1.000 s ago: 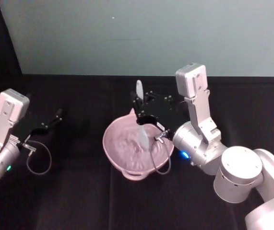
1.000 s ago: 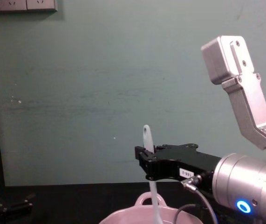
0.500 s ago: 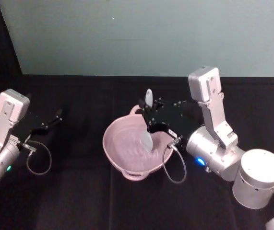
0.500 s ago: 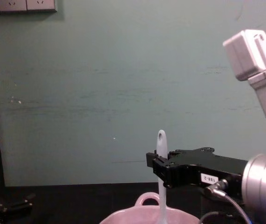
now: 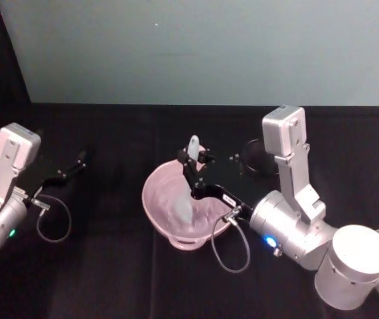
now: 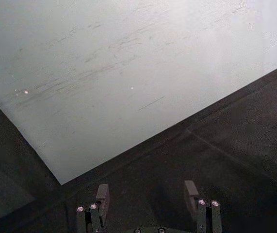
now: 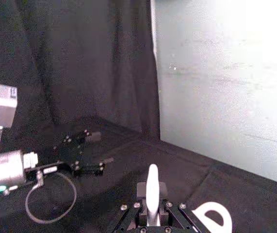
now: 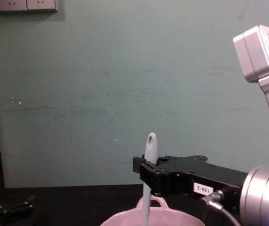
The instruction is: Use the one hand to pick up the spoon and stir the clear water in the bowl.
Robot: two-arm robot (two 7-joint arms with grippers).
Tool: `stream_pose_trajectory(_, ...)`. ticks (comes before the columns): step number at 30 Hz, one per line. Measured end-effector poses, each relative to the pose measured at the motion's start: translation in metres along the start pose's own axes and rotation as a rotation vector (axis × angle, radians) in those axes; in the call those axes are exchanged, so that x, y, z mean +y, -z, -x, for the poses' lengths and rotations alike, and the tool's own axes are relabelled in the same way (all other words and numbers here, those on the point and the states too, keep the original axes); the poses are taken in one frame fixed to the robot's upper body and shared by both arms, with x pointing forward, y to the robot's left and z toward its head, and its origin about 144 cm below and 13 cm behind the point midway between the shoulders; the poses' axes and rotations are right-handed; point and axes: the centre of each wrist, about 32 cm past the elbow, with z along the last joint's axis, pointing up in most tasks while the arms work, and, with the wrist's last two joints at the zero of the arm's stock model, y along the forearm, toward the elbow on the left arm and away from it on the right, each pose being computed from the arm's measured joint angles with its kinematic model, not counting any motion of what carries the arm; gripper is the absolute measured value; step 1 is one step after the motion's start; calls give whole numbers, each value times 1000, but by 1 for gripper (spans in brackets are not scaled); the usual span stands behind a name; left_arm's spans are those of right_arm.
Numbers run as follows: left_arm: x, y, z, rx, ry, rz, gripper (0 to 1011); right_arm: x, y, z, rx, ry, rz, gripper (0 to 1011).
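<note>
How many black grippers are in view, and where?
2. The right black flat gripper is above the pale pink wavy-rimmed bowl, shut on the long white plastic spoon dipping into it. The left gripper is parked open at far left.

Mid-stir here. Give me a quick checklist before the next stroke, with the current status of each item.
1. Grip on spoon: ok. The right gripper is shut on the handle and the spoon is near upright.
2. Scoop inside bowl: ok. How deep it sits, cannot tell.
3. Bowl upright on table: ok.
4. Left gripper out of the way: ok. It is open and parked far left.
5. Wrist cable off the bowl rim: cannot tell. It hangs right beside the rim.
</note>
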Motion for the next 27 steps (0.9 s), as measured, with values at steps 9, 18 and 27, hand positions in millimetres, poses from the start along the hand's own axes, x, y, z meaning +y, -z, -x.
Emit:
stream_pose_trajectory(9,0,0,0,0,0,0,1011,2,4,-1,37,79,-99,127)
stream_pose_trajectory(18,0,0,0,0,0,0,1011,-8,-5,-7,84,143,-184,127)
stream_pose_trajectory(27,0,0,0,0,0,0,1011,-21,-22,-7,143,198,-198,127)
